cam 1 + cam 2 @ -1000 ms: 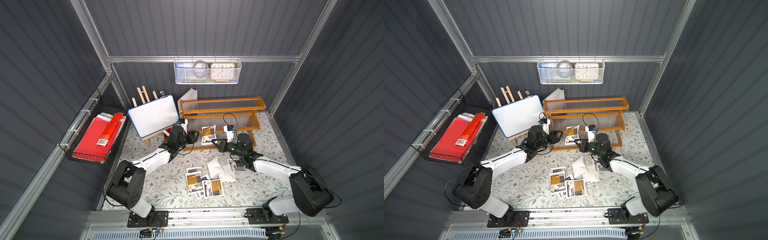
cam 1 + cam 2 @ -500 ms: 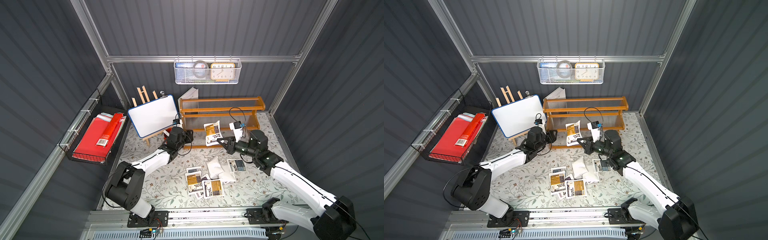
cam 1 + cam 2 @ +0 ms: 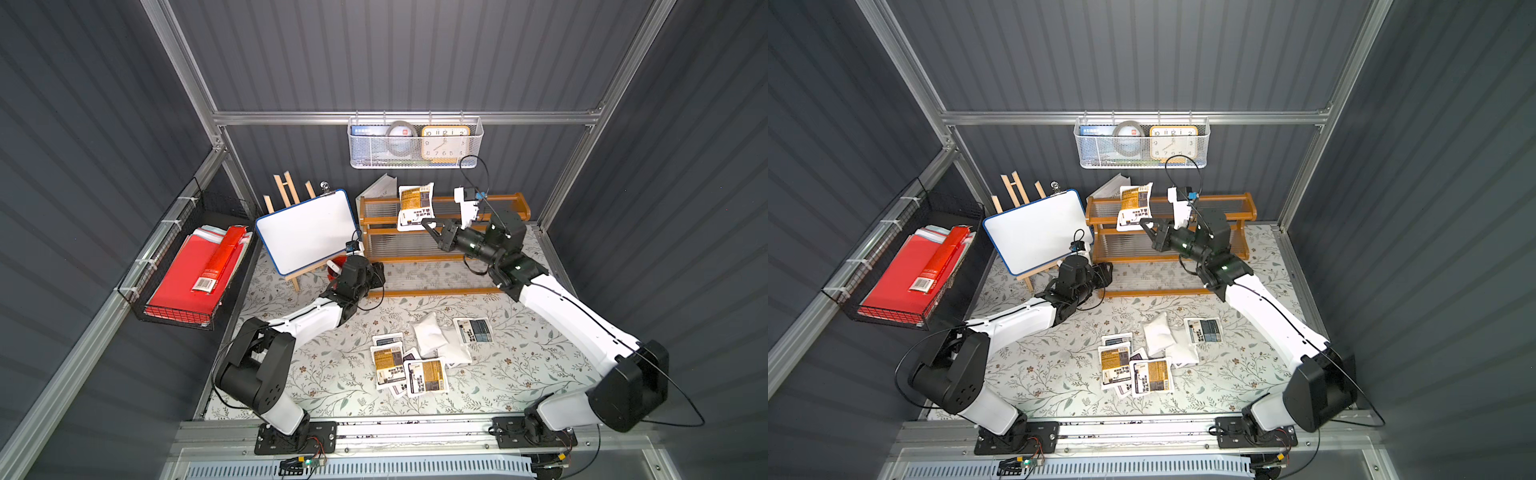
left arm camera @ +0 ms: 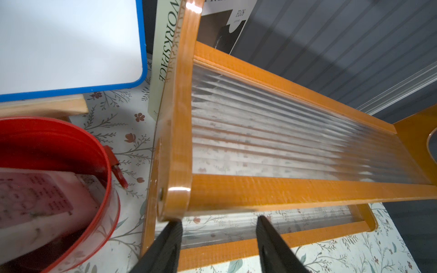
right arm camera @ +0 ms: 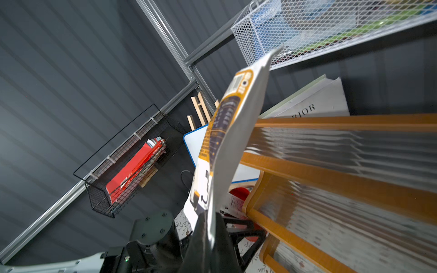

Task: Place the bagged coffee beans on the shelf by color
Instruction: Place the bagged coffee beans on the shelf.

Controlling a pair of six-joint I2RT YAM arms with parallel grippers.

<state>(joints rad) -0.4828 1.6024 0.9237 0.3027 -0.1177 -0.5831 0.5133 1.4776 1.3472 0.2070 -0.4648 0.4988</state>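
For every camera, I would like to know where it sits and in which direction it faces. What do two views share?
Both top views: high at the front, looking down toward the back wall; left arm, right arm, shelf.
Left wrist: on the left arm, facing the shelf's end; open left gripper shows.
Right wrist: on the right arm, tilted upward; right gripper shut on amber pouch.
Shared: both wrist views show shelf and whiteboard.

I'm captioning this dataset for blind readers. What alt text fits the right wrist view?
The right gripper is shut on one edge of an amber-labelled coffee pouch, holding it up beside the orange-brown wooden shelf. Behind them are a white mesh wall basket, a white book and a black wire basket of red folders.
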